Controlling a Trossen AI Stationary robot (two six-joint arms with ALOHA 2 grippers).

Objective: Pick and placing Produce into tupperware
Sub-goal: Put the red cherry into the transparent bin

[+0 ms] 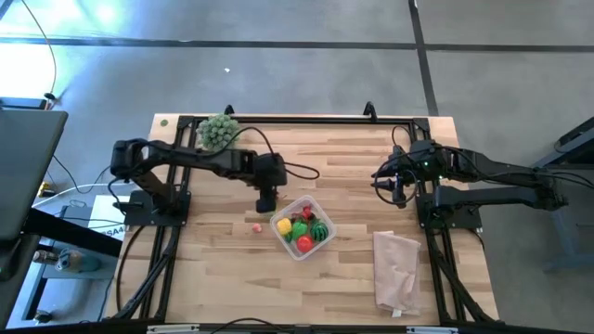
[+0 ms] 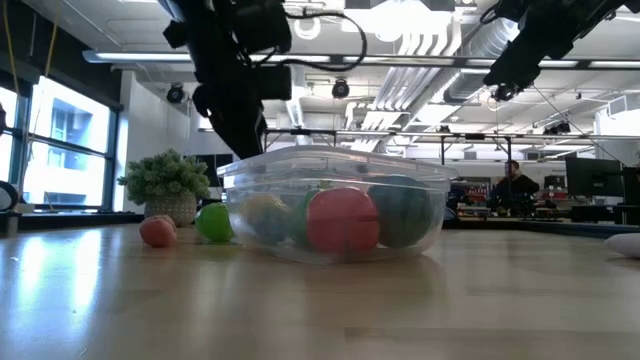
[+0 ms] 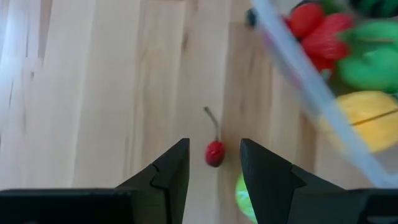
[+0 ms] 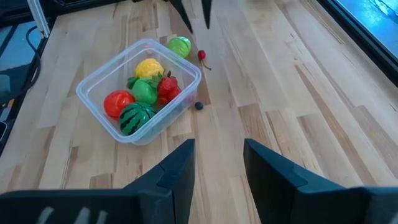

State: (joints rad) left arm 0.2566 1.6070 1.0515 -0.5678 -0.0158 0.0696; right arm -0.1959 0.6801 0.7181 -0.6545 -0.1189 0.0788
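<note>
The clear tupperware (image 4: 186,62) sits mid-table and holds a yellow fruit (image 4: 149,66), red and green pieces and a striped watermelon ball (image 4: 136,116). Outside its far-left corner a small red cherry (image 3: 215,153) and a green fruit (image 4: 180,45) rest on the wood. A tiny dark berry (image 4: 199,106) lies beside the tub. My left gripper (image 3: 214,143) hangs open above the cherry, pointing steeply down, with nothing between its fingers. At the right side my right gripper (image 4: 219,146) waits raised and open.
A grey-green bushy ball (image 1: 218,133) stands at the table's far left edge. A pale pinkish bag (image 1: 396,269) lies near the front right. Bare wood stretches in front of the tupperware (image 1: 299,254), and a small pinkish-red piece lies just to its left.
</note>
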